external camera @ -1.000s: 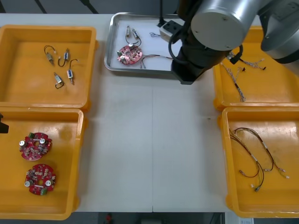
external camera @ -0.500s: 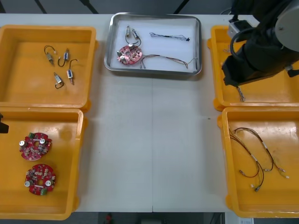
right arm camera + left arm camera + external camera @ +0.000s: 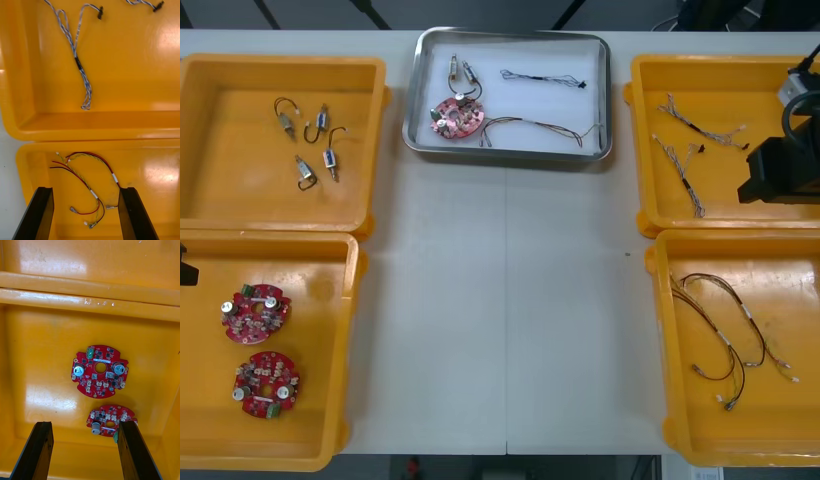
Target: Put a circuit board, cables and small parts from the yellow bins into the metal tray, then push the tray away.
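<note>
While both grippers hang open and empty, the near bins lie under them: the left gripper (image 3: 85, 424) has its black fingers spread wide above the near left bin (image 3: 330, 440), where a red circuit board (image 3: 266, 383) lies with a second board (image 3: 255, 312) just beyond it, and the right gripper (image 3: 86, 190) is equally wide, its fingers framing the red and yellow cables (image 3: 725, 340) in the near right bin (image 3: 660, 350). Farther back, the far left bin (image 3: 375, 120) holds four small metal parts (image 3: 329, 159), and the far right bin (image 3: 645, 140) holds twisted blue and white cables (image 3: 685, 172). Between those two, at the table's (image 3: 510, 320) far edge, sits the metal tray (image 3: 605, 100), white inside, carrying a third circuit board (image 3: 458, 116), more small parts (image 3: 454, 68) just beyond it and two thin cables (image 3: 540, 76) beside them.
</note>
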